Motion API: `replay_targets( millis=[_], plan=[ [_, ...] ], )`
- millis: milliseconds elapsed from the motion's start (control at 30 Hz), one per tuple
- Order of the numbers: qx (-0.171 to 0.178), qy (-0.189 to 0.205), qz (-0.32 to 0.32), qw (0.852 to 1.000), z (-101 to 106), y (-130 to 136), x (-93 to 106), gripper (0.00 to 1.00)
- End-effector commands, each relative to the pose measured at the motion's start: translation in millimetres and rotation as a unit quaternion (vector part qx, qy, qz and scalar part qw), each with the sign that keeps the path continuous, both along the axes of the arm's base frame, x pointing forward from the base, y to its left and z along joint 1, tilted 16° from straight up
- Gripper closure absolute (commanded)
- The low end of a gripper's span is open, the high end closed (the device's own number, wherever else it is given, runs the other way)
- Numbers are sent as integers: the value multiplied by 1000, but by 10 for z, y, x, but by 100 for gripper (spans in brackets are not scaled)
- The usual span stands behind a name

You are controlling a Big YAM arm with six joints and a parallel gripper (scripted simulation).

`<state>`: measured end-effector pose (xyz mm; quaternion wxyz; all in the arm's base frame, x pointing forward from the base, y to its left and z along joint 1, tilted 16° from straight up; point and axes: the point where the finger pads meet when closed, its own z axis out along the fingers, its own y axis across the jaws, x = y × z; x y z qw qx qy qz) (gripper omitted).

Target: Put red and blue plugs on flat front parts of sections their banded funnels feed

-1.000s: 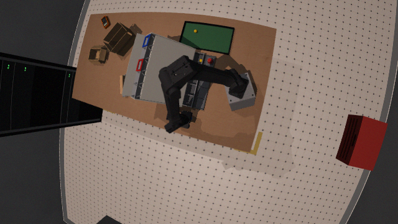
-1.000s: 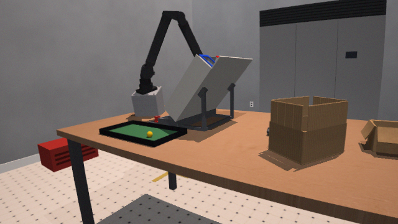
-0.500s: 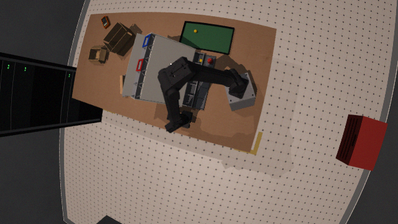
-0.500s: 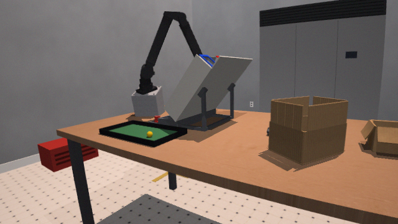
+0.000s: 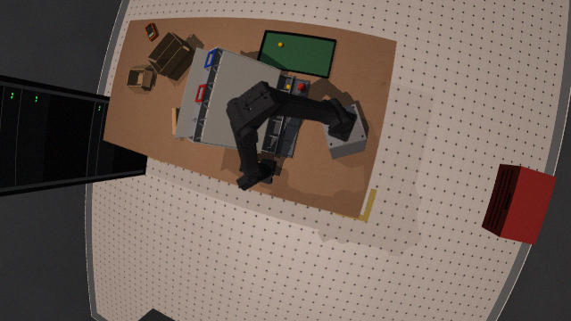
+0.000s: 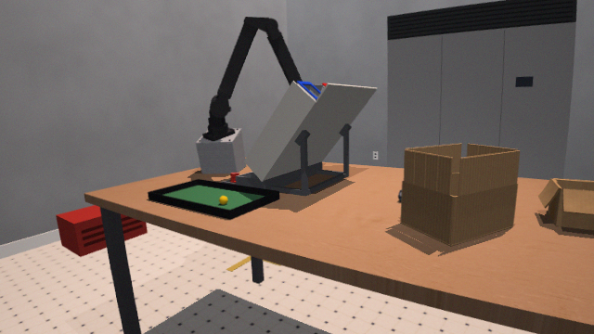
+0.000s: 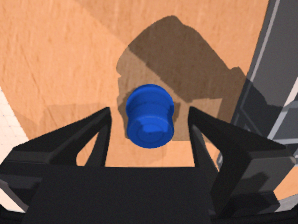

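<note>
The blue plug (image 7: 150, 116) stands on the wooden table, between my fingers in the wrist view. My gripper (image 7: 149, 113) (image 5: 256, 176) is open around it, with a gap on each side; it is near the table's edge beside the sectioned rack (image 5: 278, 135). The red plug (image 5: 302, 86) (image 6: 234, 176) stands on the rack's far-end front part, next to a yellow marble (image 5: 287, 86). A second yellow marble (image 5: 280, 45) (image 6: 224, 199) lies in the green tray (image 5: 312, 62) (image 6: 204, 211). The slanted grey cover (image 5: 228, 99) (image 6: 297, 134) carries the blue-banded funnel (image 5: 210, 58) (image 6: 308, 86) and the red-banded funnel (image 5: 200, 93).
The arm's grey base block (image 5: 348, 138) (image 6: 222, 155) stands by the rack. A large cardboard box (image 5: 169, 54) (image 6: 457, 195) and a small one (image 5: 140, 78) (image 6: 568, 204) stand beyond the cover. A small orange device (image 5: 151, 31) lies at the table corner.
</note>
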<state>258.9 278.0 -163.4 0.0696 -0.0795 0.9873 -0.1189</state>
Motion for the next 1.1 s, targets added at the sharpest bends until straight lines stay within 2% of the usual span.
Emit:
replay_targets(
  millis=[0, 267, 300, 1067],
  plan=[
    [16, -12, 2, 1000, 63, 103, 113, 37],
    [16, -12, 2, 1000, 63, 103, 113, 37],
    [16, -12, 2, 1000, 63, 103, 113, 100],
    [16, -12, 2, 1000, 63, 103, 113, 100]
  ],
)
